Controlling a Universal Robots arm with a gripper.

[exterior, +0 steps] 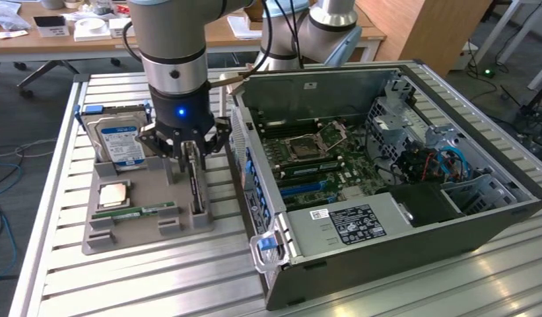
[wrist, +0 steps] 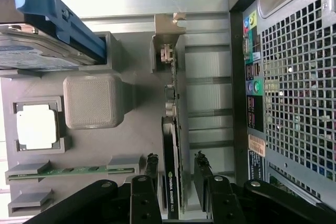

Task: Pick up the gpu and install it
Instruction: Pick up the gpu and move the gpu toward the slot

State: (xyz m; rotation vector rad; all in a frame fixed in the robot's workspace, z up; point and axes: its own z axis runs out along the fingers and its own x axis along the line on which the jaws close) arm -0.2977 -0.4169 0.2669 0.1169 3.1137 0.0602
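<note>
The slatted worktop [exterior: 121, 284] carries an open case [exterior: 385, 264] towards its edge at the exterior view's right. Beside the case, nearer the opposite edge, sits a grey tray [exterior: 138, 241]. A drive [exterior: 121, 139] stands at one end of the tray. The gpu [wrist: 171, 145] stands on its long edge in a slot along the tray's edge nearest the case. The hand [exterior: 189, 162] hangs over it, fingers [wrist: 151, 169] spread either side of the card, not pinching it. RAM [exterior: 134, 212] and a CPU [exterior: 112, 195] lie by the tray's other edge

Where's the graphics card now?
The gpu stands on edge in the grey tray, left of the case in the exterior view, beside the hard drive, the open hand straddling it.
</note>
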